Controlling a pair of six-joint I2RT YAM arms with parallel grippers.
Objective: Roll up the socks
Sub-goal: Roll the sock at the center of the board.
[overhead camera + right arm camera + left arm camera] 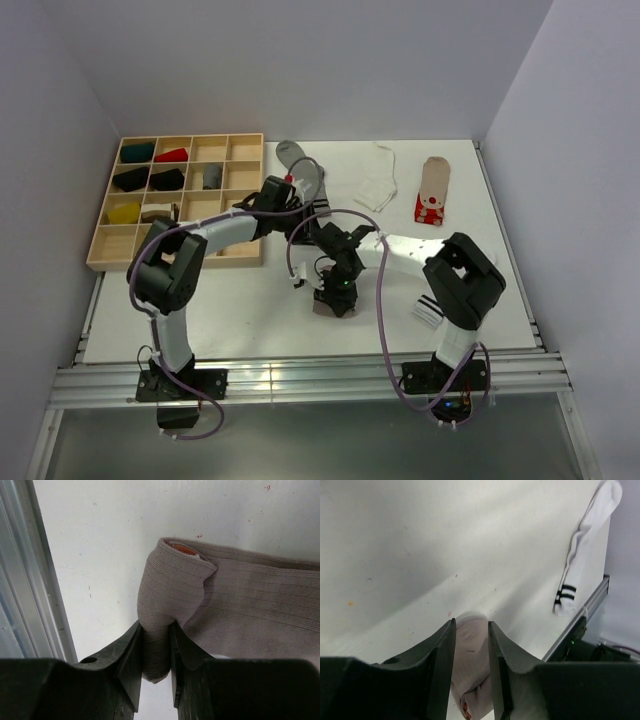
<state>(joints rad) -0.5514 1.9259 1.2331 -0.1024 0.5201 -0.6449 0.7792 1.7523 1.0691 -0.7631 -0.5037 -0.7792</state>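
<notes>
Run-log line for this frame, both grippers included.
right gripper: shut on rolled end of taupe sock | left gripper: open, empty, above the table | roll: partial

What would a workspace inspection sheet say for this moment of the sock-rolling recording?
surface: white table, faint specks; wooden tray at its left.
job's things: taupe sock partly rolled at centre; grey sock, plain white sock and red-striped taupe sock lie at the far side; black-striped white sock near the right arm; rolled bundles in several tray compartments.
clutter: nothing seen.
grippers: right gripper shut on the taupe sock's rolled end; left gripper open and empty above the table.
cables: purple cables loop over both arms.
surroundings: plain walls on three sides; aluminium rails along the near edge.
</notes>
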